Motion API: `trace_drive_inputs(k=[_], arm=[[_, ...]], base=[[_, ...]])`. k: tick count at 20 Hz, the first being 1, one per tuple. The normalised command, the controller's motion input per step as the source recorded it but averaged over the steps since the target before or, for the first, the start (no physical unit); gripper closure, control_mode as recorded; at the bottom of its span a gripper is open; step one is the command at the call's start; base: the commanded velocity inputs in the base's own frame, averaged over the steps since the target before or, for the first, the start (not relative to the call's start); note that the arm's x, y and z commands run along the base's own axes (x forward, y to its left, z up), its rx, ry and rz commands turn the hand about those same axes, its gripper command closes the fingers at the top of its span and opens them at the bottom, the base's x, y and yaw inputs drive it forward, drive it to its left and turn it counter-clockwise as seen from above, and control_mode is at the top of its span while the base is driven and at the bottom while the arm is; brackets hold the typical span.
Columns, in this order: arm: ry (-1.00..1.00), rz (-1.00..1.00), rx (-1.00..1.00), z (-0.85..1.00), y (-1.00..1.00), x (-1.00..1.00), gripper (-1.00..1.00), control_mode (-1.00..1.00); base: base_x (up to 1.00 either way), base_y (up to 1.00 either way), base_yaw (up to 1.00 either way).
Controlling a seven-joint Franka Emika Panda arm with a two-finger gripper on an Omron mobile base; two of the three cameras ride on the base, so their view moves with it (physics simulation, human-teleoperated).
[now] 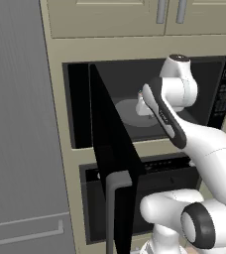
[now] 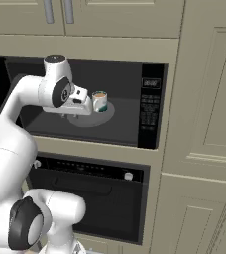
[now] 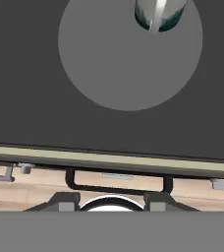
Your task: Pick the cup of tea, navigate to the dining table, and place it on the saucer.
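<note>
Reaching into the open microwave [image 2: 130,79], the end effector [image 2: 87,103] sits just left of the cup of tea [image 2: 99,101] in the right base view, level with the cup's side; its fingers do not touch the cup, and they stand open, well apart, as the hand view shows. Starting from the left in the left base view, a flat grey refrigerator panel [image 1: 16,124] fills that side, then the microwave's dark door [image 1: 112,163] swings out toward the camera, edge on, with its grey handle [image 1: 116,208] running down its front edge. Beyond the door, the round grey turntable [image 1: 130,111] lies on the microwave floor, only its right part covered by the white arm. In the right base view the cup stands upright on the turntable [image 2: 92,119], its long axis vertical, open rim up with brown tea showing at the top; its body is whitish with a dark-teal lower band. Which way the handle points cannot be told. In the hand view the cup [image 3: 159,15] sits at the far edge of the grey disc [image 3: 114,64], cut off by the top of the picture. Right of the cup in the right base view stands the black control panel [image 2: 151,106], and below the microwave a dark oven [image 2: 100,198].
</note>
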Motion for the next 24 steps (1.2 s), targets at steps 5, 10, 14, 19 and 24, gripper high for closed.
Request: trace_drive_inputs(k=[5, 10, 14, 19, 24], arm=[[0.02, -0.01, 0.00, -0.06, 0.05, -0.51, -1.00, -1.00], [-0.12, -0.07, 0.09, 0.08, -0.25, -0.33, -1.00, -1.00], [-0.20, -0.01, 0.22, 0.26, -0.42, 0.03, -1.00, -1.00], [-0.17, -0.01, 0.03, 0.15, -0.03, 0.02, -1.00, -1.00], [-0.05, -0.03, -0.09, 0.04, 0.03, 0.02, -1.00, -1.00]], base=[[0.00, 0.00, 0.00], [0.00, 0.00, 0.00], [0.00, 0.00, 0.00], [0.00, 0.00, 0.00], [0.00, 0.00, 0.00]])
